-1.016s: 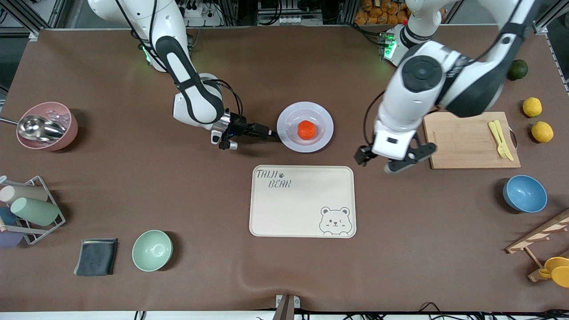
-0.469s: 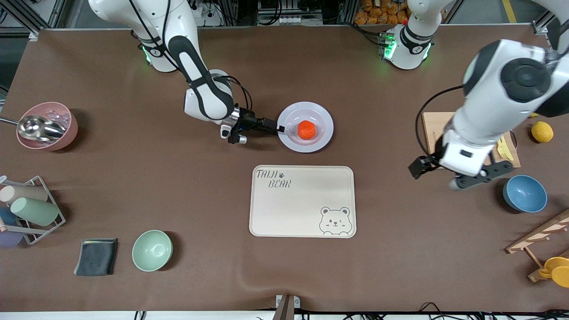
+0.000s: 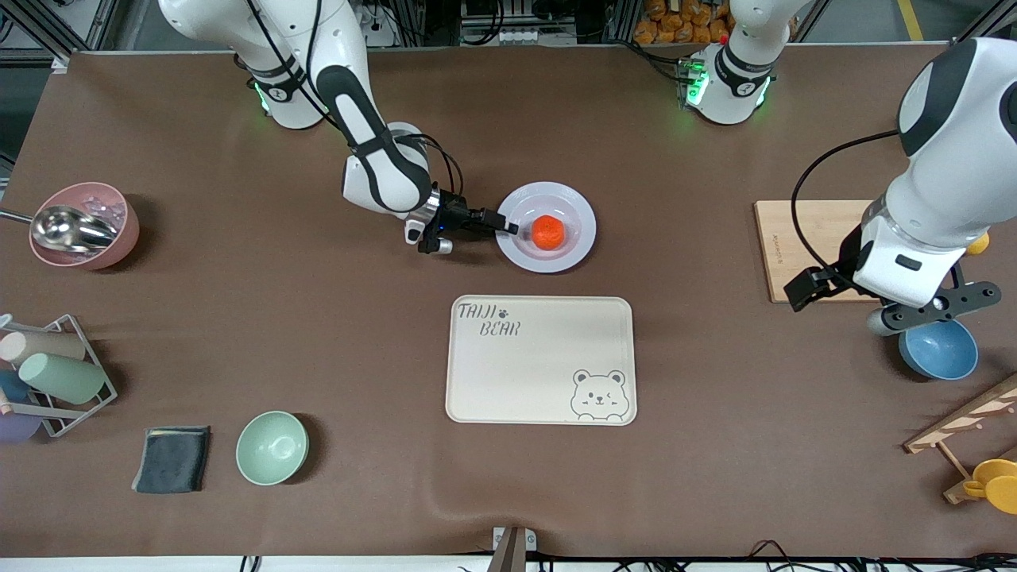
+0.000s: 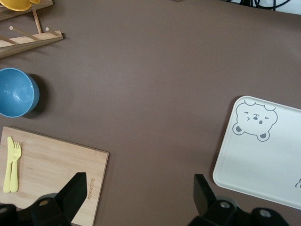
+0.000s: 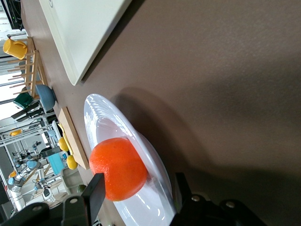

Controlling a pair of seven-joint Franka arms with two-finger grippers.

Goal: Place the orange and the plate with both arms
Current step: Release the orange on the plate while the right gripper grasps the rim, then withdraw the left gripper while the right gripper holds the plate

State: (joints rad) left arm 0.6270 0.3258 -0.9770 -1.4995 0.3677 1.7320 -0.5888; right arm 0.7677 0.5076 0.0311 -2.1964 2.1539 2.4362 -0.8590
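The orange (image 3: 548, 230) lies in the middle of the pale plate (image 3: 578, 208), which stands on the brown table farther from the front camera than the cream tray. My right gripper (image 3: 507, 228) is low at the plate's rim on the right arm's end. In the right wrist view its open jaws (image 5: 136, 193) straddle the plate's rim (image 5: 101, 110), one finger beside the orange (image 5: 117, 167). My left gripper (image 3: 929, 306) is open and empty, up over the cutting board's edge and the blue bowl. It also shows in the left wrist view (image 4: 138, 197).
A cream bear-printed tray (image 3: 540, 361) lies nearer the front camera than the plate. A wooden cutting board (image 3: 810, 246) with yellow cutlery (image 4: 10, 162) and a blue bowl (image 3: 941, 353) are under the left arm. A pink bowl (image 3: 83, 226), green bowl (image 3: 272, 447) and cup rack (image 3: 48, 373) stand at the right arm's end.
My left arm has swung away from beside the plate toward its own end of the table. My right gripper has slid forward onto the plate's rim.
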